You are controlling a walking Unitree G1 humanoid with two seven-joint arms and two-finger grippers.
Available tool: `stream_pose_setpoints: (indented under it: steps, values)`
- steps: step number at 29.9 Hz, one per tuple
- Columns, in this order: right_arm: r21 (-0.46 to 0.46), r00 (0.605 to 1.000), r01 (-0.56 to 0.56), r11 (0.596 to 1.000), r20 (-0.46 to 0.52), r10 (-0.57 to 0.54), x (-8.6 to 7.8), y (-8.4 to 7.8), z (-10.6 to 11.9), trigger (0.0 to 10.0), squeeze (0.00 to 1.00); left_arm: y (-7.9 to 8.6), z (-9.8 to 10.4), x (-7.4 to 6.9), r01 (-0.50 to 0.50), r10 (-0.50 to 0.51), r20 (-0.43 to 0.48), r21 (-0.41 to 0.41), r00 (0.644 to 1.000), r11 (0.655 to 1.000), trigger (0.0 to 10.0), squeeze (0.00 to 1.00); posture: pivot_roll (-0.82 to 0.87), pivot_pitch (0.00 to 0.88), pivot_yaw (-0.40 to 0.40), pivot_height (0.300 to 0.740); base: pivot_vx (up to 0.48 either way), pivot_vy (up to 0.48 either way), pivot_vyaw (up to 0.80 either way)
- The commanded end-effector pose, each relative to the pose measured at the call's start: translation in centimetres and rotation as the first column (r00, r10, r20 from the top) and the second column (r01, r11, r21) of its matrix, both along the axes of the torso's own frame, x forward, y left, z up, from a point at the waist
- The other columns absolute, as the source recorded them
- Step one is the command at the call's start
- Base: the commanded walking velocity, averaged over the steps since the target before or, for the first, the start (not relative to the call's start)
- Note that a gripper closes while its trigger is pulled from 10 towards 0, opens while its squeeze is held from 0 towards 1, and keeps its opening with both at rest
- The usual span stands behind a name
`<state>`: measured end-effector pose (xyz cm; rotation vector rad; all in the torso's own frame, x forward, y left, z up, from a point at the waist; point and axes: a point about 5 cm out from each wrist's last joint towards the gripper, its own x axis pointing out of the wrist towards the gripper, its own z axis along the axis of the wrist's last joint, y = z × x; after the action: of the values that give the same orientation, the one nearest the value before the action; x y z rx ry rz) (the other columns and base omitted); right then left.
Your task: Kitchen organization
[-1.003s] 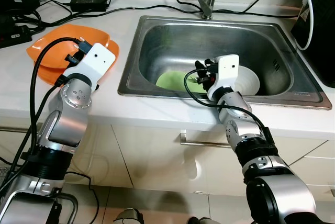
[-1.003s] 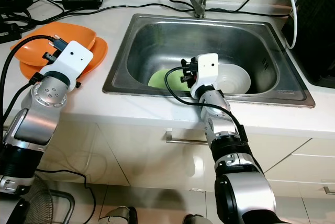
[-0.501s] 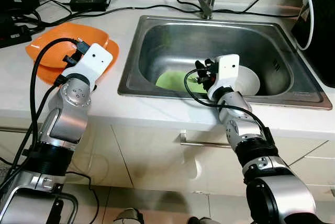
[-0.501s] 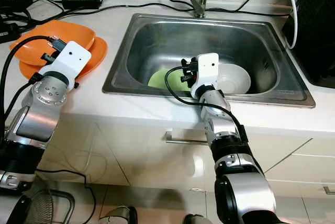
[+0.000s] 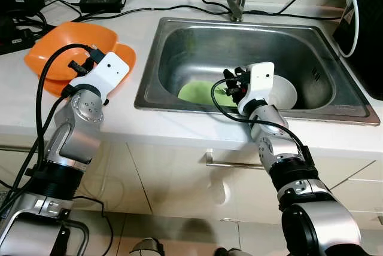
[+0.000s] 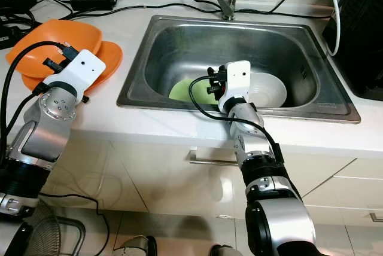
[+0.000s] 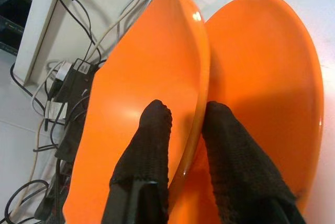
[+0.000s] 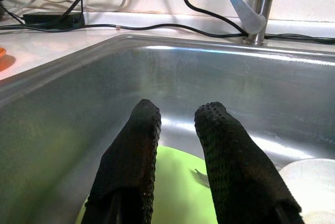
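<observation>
White counter [image 5: 143,34]: left gripper [image 7: 180,130] pinches tilted orange plate's [image 7: 141,93] rim.

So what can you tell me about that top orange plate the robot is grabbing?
The top orange plate is smooth, glossy, plastic-looking, with a rounded, raised rim. The left pincer pinches its edge, one finger on each face, tilting it up off the second orange plate beneath. It sits on the white counter left of the sink, near cables.
</observation>
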<state>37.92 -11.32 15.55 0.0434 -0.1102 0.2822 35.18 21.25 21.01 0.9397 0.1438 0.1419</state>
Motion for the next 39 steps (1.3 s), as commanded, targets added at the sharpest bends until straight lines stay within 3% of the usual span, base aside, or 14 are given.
stream_pose_setpoints:
  steps: [1,20,32,34,39]
  values:
    - [0.014,0.999,0.015,1.0,-0.032,-0.015,-0.2,-0.3,-0.7,10.0,0.0,0.0,0.1,0.2,-0.002,0.002,-0.01,0.026,1.0,1.0,0.0,0.0,0.1,0.09,-0.01,0.74,0.0,0.0,0.0]
    - [0.016,0.999,0.034,0.999,-0.035,-0.033,-0.3,-0.7,-0.8,10.0,0.0,-0.8,-0.1,0.4,0.038,-0.037,-0.023,0.039,0.999,0.999,0.0,0.0,0.09,0.086,-0.002,0.74,0.0,0.0,0.0]
    - [0.033,0.999,0.037,0.999,-0.034,-0.036,-0.3,-0.6,-0.8,10.0,0.0,-2.2,3.6,0.5,0.093,-0.136,0.158,0.253,0.978,0.963,0.0,0.0,0.09,0.084,-0.002,0.74,0.0,0.0,0.0]
    - [0.036,0.999,0.037,0.999,-0.034,-0.036,-0.3,-0.6,-0.8,10.0,0.0,-2.5,3.9,0.6,0.116,-0.171,0.18,0.278,0.969,0.953,10.0,0.0,0.09,0.084,-0.002,0.74,0.0,0.0,0.0]
    - [0.038,0.999,0.037,0.999,-0.036,-0.035,-0.3,-0.5,-0.8,10.0,0.0,-4.3,4.7,0.6,0.207,-0.282,0.204,0.323,0.937,0.923,10.0,0.0,0.1,0.079,-0.001,0.74,0.0,0.0,0.0]
